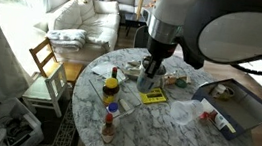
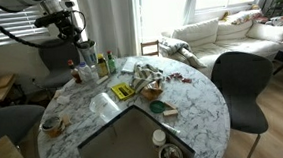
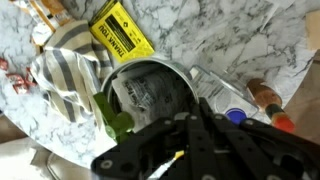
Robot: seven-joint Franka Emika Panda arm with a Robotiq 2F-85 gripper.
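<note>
Round marble bench (image 1: 179, 129) fills the scene, and the arm is up over its far side. The pincer (image 1: 151, 74) is drawn together, tips high above the bench, at a silver metal cup (image 3: 150, 95) held in the air. In the wrist view the cup's open mouth sits right against the dark fingers, which pinch its rim. Around the bench: a white sofa (image 1: 82, 17) far back by bright windows, and a wooden chair (image 1: 47, 63) at the left. A striped cloth (image 3: 65, 75) lies just left of the cup, not touching it. A yellow packet (image 1: 154, 97) lies flat just near of the pincer. It carries black lettering, too blurred to read. A yellow-capped bottle (image 1: 112, 86) stands left of that.
</note>
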